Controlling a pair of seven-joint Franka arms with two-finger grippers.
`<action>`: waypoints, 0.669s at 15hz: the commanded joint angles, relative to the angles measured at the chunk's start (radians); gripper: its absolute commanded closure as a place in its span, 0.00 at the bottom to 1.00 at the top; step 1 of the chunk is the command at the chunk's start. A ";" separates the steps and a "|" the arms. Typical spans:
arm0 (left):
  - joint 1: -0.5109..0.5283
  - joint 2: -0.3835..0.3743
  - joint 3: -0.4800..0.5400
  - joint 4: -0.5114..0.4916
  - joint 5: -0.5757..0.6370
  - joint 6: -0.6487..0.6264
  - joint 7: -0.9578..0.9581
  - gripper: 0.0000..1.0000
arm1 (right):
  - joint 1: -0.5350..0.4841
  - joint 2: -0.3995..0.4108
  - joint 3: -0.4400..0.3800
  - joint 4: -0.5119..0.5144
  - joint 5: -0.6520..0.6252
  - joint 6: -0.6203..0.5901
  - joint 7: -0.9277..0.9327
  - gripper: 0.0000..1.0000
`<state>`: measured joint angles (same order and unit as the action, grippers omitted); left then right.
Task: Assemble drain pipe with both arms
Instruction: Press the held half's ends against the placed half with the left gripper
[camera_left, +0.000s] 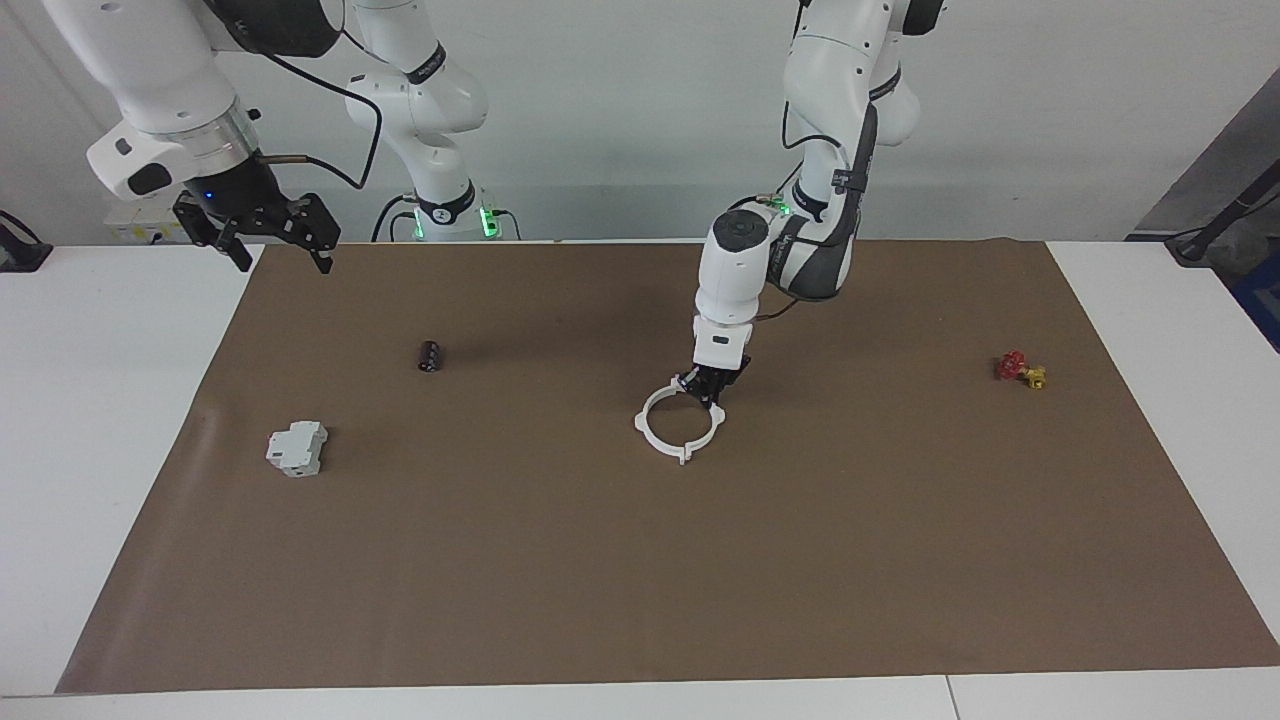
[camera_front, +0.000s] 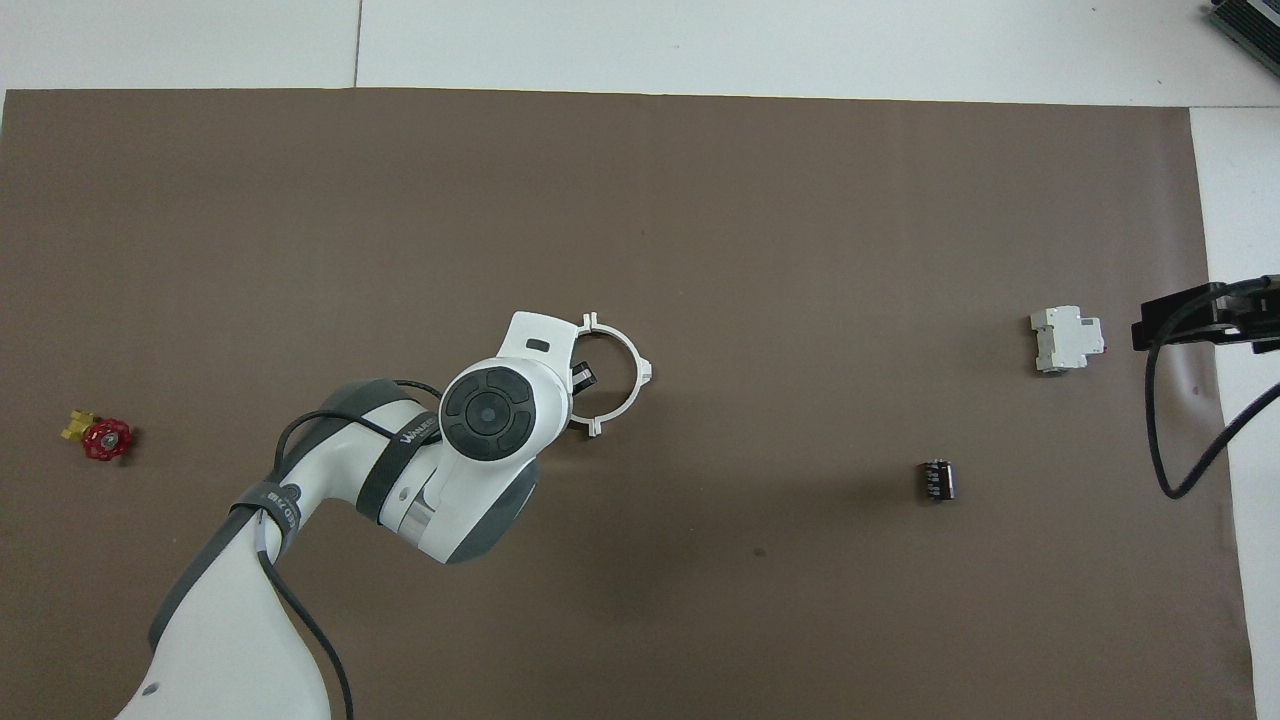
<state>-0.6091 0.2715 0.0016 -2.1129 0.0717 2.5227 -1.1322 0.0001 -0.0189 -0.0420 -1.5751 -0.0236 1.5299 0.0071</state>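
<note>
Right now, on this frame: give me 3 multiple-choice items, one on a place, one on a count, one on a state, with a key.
1. Where is the white ring?
A. on the brown mat, mid-table
B. on the bare white tabletop
C. on top of the grey-white box

2. How many small loose things lie on the mat besides the ring?
A. one
B. three
C. five

3. What is the left gripper doing?
A. raised off the mat's edge, open
B. down at the ring's rim, shut
C. shut on the red-and-yellow piece

Key:
1 A, the ring lies flat on the mat near its middle.
2 B, the box, the small black cylinder and the red-and-yellow piece.
3 B, its fingertips meet at the rim nearest the robots; the right gripper waits open above the mat's side edge.
</note>
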 joint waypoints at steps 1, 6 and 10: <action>-0.014 0.029 0.014 0.022 0.025 0.016 -0.020 1.00 | -0.011 -0.001 0.004 0.004 0.014 -0.011 -0.015 0.00; -0.012 0.029 0.014 0.024 0.025 0.016 -0.020 1.00 | -0.011 -0.001 0.004 0.004 0.014 -0.011 -0.015 0.00; -0.009 0.029 0.014 0.024 0.036 0.015 -0.015 0.21 | -0.011 -0.001 0.004 0.004 0.014 -0.011 -0.015 0.00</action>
<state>-0.6091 0.2734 0.0021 -2.1112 0.0752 2.5229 -1.1322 0.0001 -0.0189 -0.0420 -1.5751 -0.0236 1.5299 0.0071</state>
